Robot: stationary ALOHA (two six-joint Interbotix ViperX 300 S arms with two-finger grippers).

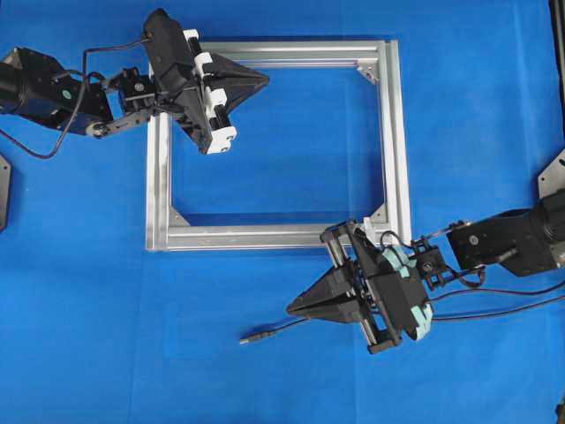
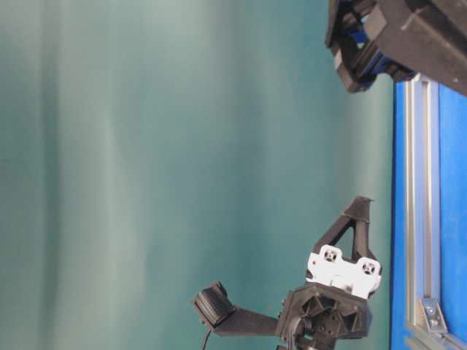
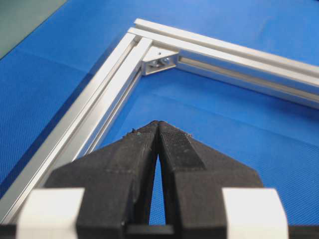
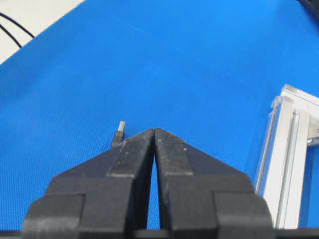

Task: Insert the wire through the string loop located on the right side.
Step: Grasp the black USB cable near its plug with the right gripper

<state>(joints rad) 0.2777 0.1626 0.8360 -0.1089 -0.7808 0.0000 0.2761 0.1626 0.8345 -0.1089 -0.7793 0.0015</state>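
Note:
The wire lies on the blue mat, its small plug tip (image 1: 248, 338) at the lower middle and its thin black cable (image 1: 494, 309) trailing off to the right. My right gripper (image 1: 290, 310) hovers just above and right of the plug, shut, with nothing between its fingers. In the right wrist view the plug (image 4: 120, 130) peeks out beside the left finger of this gripper (image 4: 154, 130). A small white arc that may be the string loop (image 1: 387, 237) sits at the frame's lower right corner. My left gripper (image 1: 267, 81) is shut and empty over the frame's upper left part, with its tips (image 3: 158, 123) pointing at a corner.
A rectangular aluminium frame (image 1: 402, 132) lies flat on the blue mat, with silver brackets in its corners (image 3: 162, 59). One frame corner (image 4: 289, 149) is right of the right gripper. The table-level view shows a frame bar (image 2: 419, 182) and both arms against a green backdrop.

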